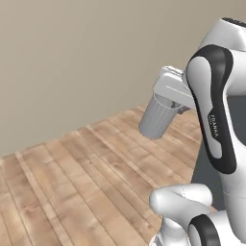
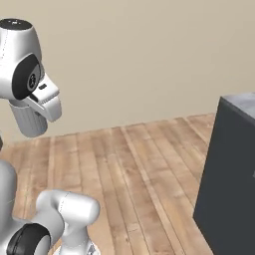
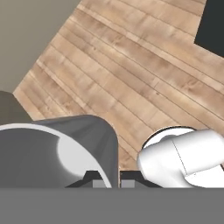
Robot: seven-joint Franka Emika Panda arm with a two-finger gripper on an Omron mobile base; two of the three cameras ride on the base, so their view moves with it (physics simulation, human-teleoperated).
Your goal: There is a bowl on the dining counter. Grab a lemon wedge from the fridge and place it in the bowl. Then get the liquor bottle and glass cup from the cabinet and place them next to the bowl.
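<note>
The ribbed grey translucent cylindrical glass cup (image 1: 156,118) was held by its rim in the clenched two-finger gripper (image 3: 113,180), its long axis hanging tilted below the jaws. The dark grey-fronted, marble-topped dining counter (image 2: 230,169) was seen well apart, to one side.

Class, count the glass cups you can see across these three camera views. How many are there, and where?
1. The glass cup hangs in the gripper, its rim pinched, high over the wooden floor.

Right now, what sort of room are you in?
Probably an open stretch of a kitchen or dining room: a wood plank floor, a bare beige wall, and a marble-topped dark grey counter at the right. The tool grips a glass cup.
</note>
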